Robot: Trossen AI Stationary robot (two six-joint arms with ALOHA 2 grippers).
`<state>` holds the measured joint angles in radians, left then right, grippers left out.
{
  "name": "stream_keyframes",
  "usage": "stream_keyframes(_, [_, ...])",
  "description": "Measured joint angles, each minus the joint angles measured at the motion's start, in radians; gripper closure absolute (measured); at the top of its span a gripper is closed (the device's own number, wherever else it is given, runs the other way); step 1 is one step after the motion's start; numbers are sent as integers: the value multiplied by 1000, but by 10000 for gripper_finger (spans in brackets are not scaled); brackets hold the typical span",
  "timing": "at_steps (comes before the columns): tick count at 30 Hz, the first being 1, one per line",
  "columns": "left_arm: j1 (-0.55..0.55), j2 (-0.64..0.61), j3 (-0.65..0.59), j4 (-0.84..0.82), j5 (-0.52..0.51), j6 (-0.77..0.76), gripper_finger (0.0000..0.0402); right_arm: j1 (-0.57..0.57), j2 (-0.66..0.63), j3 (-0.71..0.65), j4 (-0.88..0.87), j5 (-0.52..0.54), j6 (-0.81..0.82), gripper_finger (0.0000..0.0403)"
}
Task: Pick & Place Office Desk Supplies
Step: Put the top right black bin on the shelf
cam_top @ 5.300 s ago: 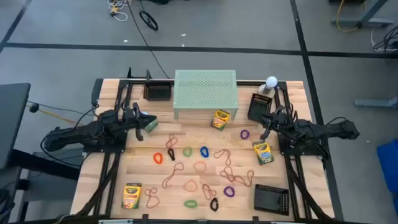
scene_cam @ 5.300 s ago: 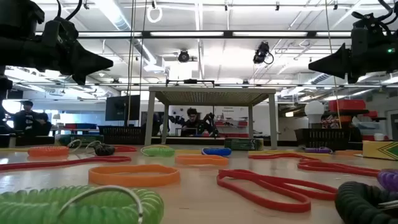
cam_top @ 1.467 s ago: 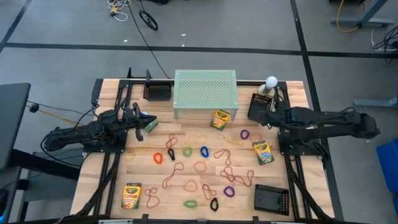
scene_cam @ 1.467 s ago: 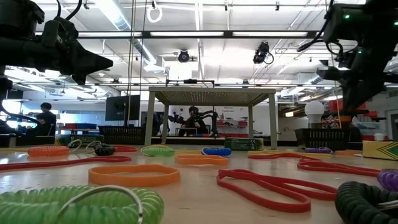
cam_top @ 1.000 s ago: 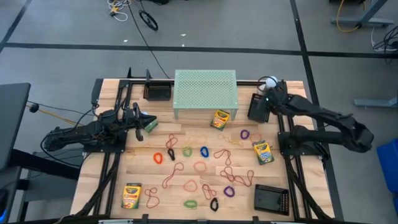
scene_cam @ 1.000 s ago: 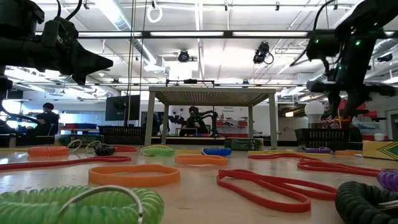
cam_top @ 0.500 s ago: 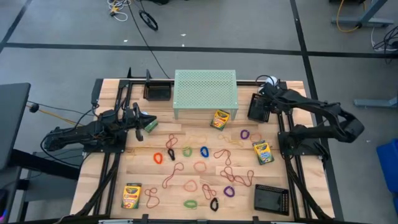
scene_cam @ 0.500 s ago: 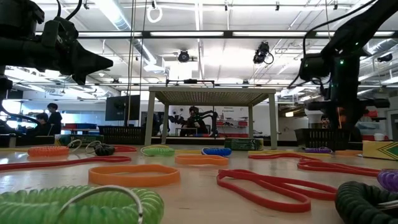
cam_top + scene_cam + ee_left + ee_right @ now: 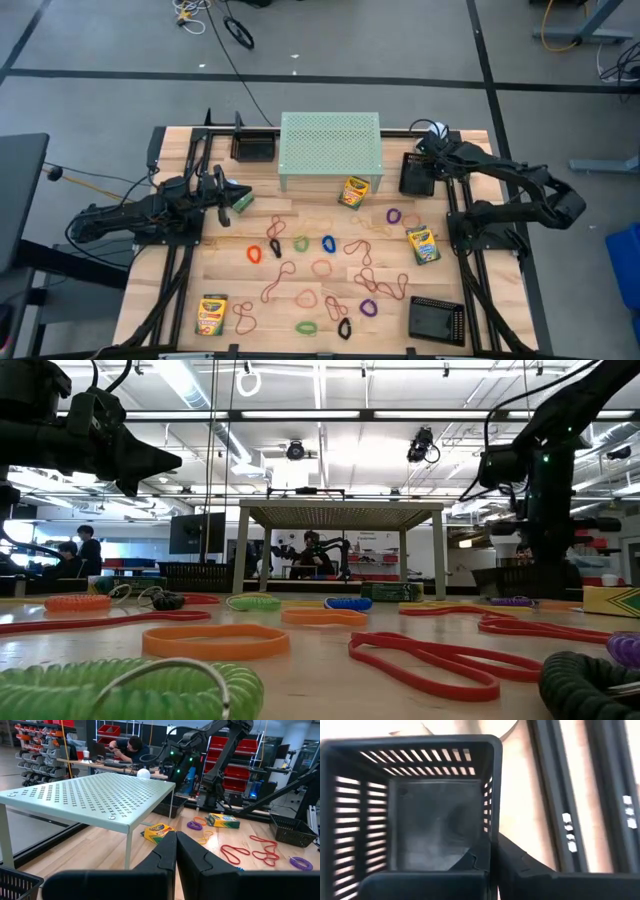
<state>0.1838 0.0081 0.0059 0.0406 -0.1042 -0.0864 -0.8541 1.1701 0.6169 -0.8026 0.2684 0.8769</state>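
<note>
well, we are seeing the crayon boxes [image 9: 354, 190] and rubber bands [image 9: 322, 268] lying loose on the table [image 9: 230, 283], none binned. our right gripper [image 9: 494, 851] is clamping the black mesh tray [image 9: 440, 805] wall; our left gripper [image 9: 176, 851] is waiting clenched, empty. we are advising a slow, level lift. box lettering is unreadable.

You see two dark, near-black arms built of jointed segments, the left arm [image 9: 140, 215] at nine o'clock of the table, the right arm [image 9: 520, 190] at three o'clock. Each ends in two matte black, wedge-shaped fingers [image 9: 192, 857]. Small green lights glow on the right arm's housing.
</note>
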Motion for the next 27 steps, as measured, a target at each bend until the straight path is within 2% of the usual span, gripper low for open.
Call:
stream_keyframes(7, [0,0,0,0,0,0,390,66,-81,161,-208,48,2,393])
stream_keyframes(12, [0,0,0,0,0,0,390,132,-92,320,-319,61,-4,388])
stream_keyframes(19, [0,0,0,0,0,0,390,203,-86,558,-351,155,-106,393])
stream_keyframes(23, [0,0,0,0,0,0,390,202,-15,694,-279,151,-258,391])
stream_keyframes(27, [0,0,0,0,0,0,390,202,147,829,-176,65,-455,391])
